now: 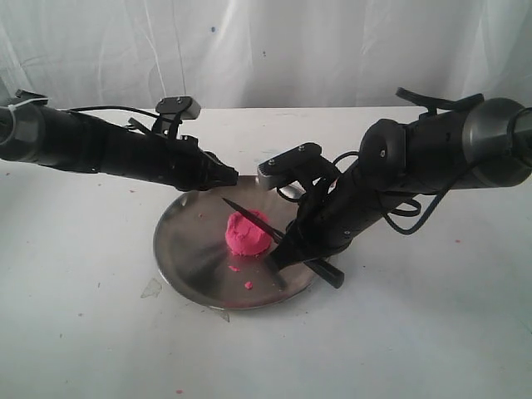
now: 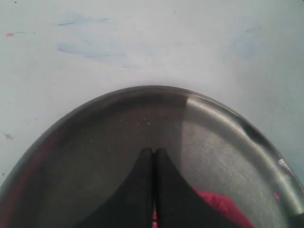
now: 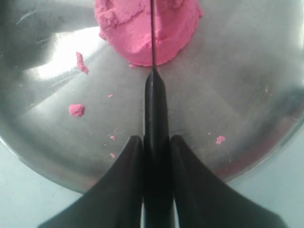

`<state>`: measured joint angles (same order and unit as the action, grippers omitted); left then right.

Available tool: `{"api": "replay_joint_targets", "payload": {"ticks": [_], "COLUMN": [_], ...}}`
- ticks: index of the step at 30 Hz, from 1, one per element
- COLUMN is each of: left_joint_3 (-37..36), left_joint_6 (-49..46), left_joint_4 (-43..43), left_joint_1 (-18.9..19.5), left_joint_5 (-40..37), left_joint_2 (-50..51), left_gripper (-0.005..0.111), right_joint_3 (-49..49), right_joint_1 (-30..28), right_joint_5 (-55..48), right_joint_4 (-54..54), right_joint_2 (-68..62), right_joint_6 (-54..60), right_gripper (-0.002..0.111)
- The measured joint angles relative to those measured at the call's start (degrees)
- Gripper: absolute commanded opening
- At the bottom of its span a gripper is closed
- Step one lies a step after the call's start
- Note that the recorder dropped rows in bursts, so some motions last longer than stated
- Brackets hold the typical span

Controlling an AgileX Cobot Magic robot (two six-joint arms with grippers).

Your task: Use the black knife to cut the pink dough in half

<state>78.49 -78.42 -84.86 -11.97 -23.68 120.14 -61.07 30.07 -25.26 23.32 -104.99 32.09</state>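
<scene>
The pink dough [image 1: 248,234] is a single rounded lump in the middle of the steel plate [image 1: 187,249]. My right gripper [image 1: 281,256] is shut on the handle of the black knife [image 1: 251,214], whose blade lies across the top of the lump. In the right wrist view the knife [image 3: 155,109] runs straight out between my fingers, and its thin edge crosses the dough [image 3: 128,28] near its middle. My left gripper [image 1: 231,176] is shut with nothing in it, hovering over the plate's far rim; its wrist view shows the closed gripper [image 2: 153,151] above the plate [image 2: 223,137] and a bit of dough [image 2: 223,205].
Small pink crumbs [image 1: 248,285] lie on the plate near its front, and more crumbs [image 3: 76,109] show in the right wrist view. The plate rests on a white table [image 1: 83,332] with a white cloth backdrop [image 1: 266,50] behind.
</scene>
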Motion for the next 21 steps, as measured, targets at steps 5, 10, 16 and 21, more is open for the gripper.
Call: {"api": "replay_joint_targets", "payload": {"ticks": [5, 10, 16, 21], "left_joint_3": [0.3, 0.3, 0.3, 0.3], "left_joint_6": [0.0, 0.0, 0.0, 0.0], "left_joint_4": [-0.1, -0.7, -0.7, -0.9], "left_joint_1": [0.0, 0.0, 0.0, 0.0], "left_joint_5": [-0.3, -0.5, -0.6, -0.6], "left_joint_2": [1.7, 3.3, 3.3, 3.6], "left_gripper": [0.000, 0.000, 0.000, 0.000], "right_joint_3": [0.0, 0.0, 0.0, -0.1], "right_joint_1": [0.0, 0.0, 0.0, 0.0], "right_joint_5": [0.0, 0.0, -0.1, -0.3], "right_joint_4": [0.0, 0.0, -0.1, 0.0], "right_joint_2": [0.0, 0.0, 0.0, 0.0], "right_joint_6": [0.0, 0.0, 0.1, 0.1], "right_gripper": [0.000, 0.000, 0.000, 0.000]}}
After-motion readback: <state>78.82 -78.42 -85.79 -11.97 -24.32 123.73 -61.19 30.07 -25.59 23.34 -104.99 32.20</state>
